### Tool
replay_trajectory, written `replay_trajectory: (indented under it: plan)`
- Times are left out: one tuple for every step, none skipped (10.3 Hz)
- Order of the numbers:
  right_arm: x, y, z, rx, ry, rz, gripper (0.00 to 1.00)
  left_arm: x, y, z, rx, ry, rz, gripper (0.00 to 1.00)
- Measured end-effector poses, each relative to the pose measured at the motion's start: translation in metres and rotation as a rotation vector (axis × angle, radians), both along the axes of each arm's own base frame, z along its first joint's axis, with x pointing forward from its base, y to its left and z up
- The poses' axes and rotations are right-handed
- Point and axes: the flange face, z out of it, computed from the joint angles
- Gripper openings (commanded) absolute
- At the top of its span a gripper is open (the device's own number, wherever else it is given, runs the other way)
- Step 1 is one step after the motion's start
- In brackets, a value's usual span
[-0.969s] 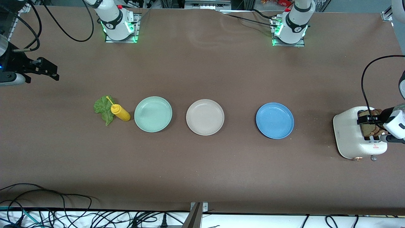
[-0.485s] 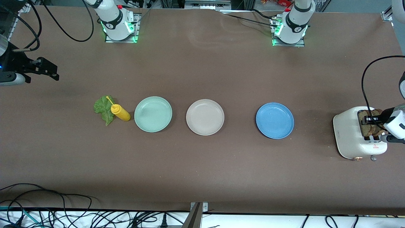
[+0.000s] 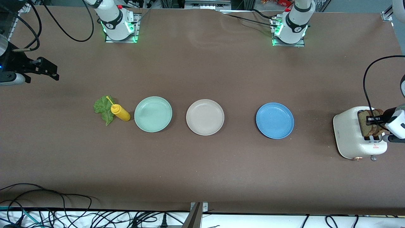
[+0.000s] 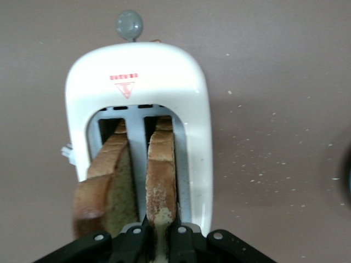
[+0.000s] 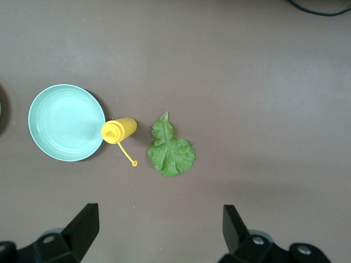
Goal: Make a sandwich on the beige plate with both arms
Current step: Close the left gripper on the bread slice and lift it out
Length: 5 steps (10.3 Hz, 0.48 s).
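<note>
Two brown bread slices stand in the white toaster [image 3: 348, 134] at the left arm's end of the table. My left gripper [image 3: 369, 120] is over the toaster, shut on one slice [image 4: 162, 164] from above [image 4: 160, 227]; the other slice [image 4: 109, 186] stands in the slot beside it. The green lettuce leaf [image 3: 102, 109] lies flat on the table, also in the right wrist view [image 5: 171, 153]. The beige plate [image 3: 205, 117] is empty at mid-table. My right gripper [image 3: 52, 72] hangs open and empty [image 5: 159, 224] over the table at the right arm's end.
A yellow squeeze bottle [image 3: 121, 113] lies between the lettuce and an empty mint green plate [image 3: 153, 114]. An empty blue plate [image 3: 274, 120] sits between the beige plate and the toaster. Cables lie along the table edge nearest the front camera.
My left gripper's fingers have narrowed from a wide spread onto one bread slice in the toaster. The right arm has stayed still.
</note>
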Motion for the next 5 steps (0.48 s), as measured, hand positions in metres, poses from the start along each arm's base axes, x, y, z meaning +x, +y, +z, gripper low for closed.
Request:
replay_trajectory:
  plan:
    - [0.0,0.0,0.0,0.0,0.0,0.0,1.0,0.001,0.001,0.004,0.026,0.0,-0.017,0.0]
    - [0.0,0.0,0.0,0.0,0.0,0.0,1.0,0.004,0.002,0.011,0.038,-0.01,-0.035,0.0]
    - [0.0,0.0,0.0,0.0,0.0,0.0,1.0,0.008,0.001,0.018,0.041,-0.021,-0.05,0.0]
    - [0.0,0.0,0.0,0.0,-0.001,0.0,1.0,0.009,0.0,0.022,0.041,-0.023,-0.056,0.0]
    - [0.0,0.0,0.001,0.0,0.0,0.0,1.0,0.009,-0.001,0.024,0.041,-0.023,-0.06,0.0]
